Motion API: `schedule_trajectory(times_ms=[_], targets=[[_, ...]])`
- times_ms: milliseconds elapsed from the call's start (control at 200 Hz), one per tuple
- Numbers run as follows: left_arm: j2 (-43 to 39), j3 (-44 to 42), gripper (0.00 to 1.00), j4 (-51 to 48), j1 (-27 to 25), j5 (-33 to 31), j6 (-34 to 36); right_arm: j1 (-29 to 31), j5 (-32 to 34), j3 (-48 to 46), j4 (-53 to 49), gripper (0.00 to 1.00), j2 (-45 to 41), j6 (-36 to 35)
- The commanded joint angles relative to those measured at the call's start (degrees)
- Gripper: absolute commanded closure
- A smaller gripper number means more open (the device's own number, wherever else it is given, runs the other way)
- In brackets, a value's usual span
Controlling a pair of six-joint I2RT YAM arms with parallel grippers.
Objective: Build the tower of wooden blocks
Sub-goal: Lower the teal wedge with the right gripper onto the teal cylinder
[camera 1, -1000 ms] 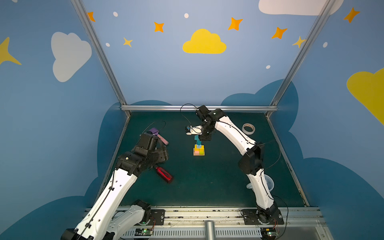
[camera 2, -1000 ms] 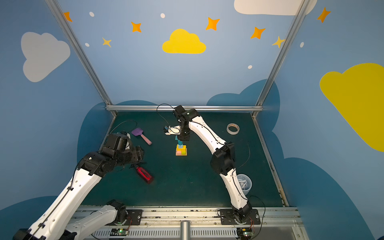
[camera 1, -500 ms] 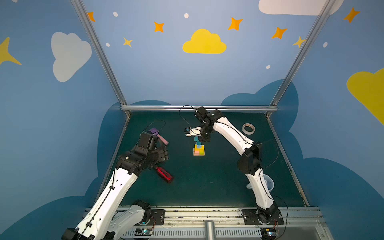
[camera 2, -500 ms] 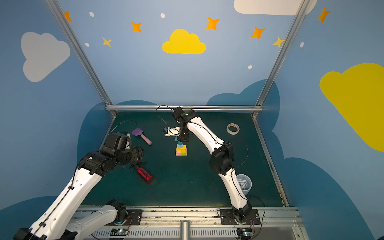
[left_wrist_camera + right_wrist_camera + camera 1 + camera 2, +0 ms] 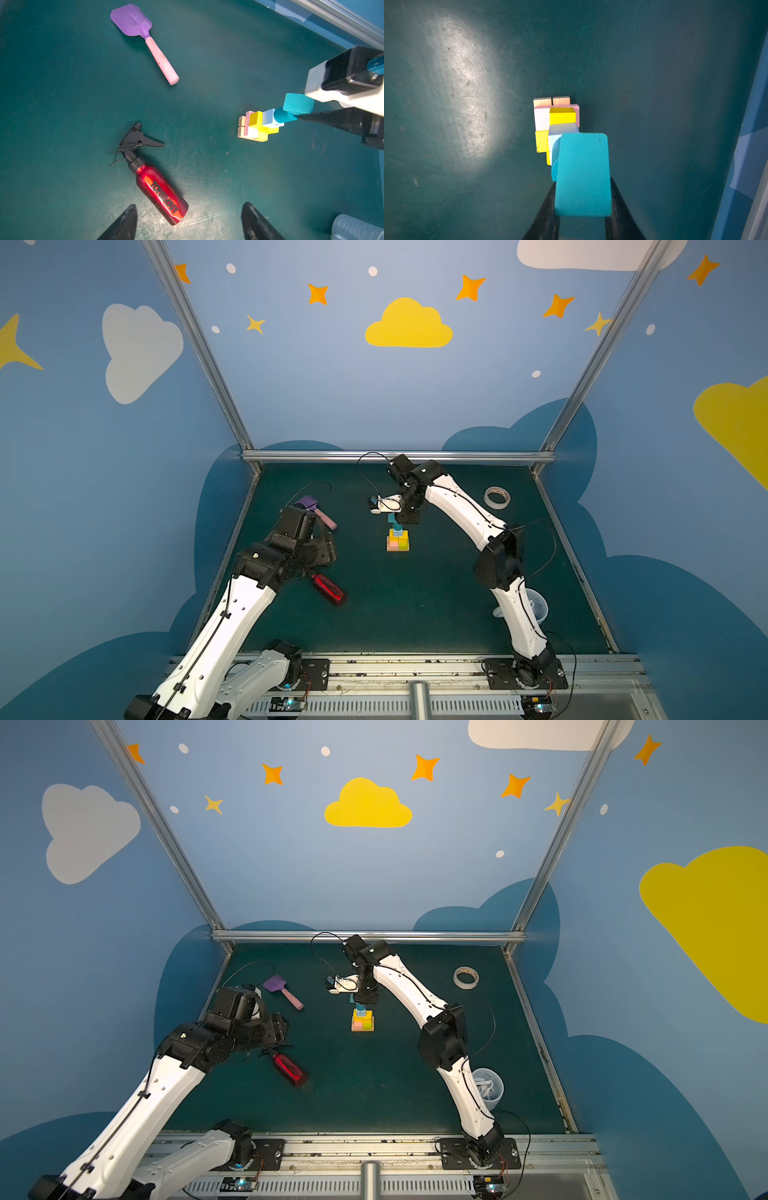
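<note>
Clamping the teal rectangular block (image 5: 582,166) between its fingers, the right gripper (image 5: 583,182) held it at the teal cylinder (image 5: 283,116) topping the tower (image 5: 398,540), which stood mid-way across the green mat (image 5: 415,614); whether block and cylinder touched could not be told. The left gripper (image 5: 189,204), jaws apart and empty, hovered over the red spray bottle (image 5: 160,191), well apart from the tower.
</note>
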Motion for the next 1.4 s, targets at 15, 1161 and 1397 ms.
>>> schedule_trajectory(times_ms=[15,1161,1397], targets=[[-0.2,-0.7,0.21,0.2,0.3,0.4,0.5,0.4,0.0,-0.7,-0.3,1.0,0.5,-0.6],[-0.3,-1.1,0.21,0.2,0.6,0.9,0.5,0.5,0.9,-1.7,0.7,0.88,0.5,-0.6],[-0.3,-1.2,0.21,0.2,0.5,0.9,0.4,0.6,1.2,-1.7,0.5,0.85,0.5,-0.5]])
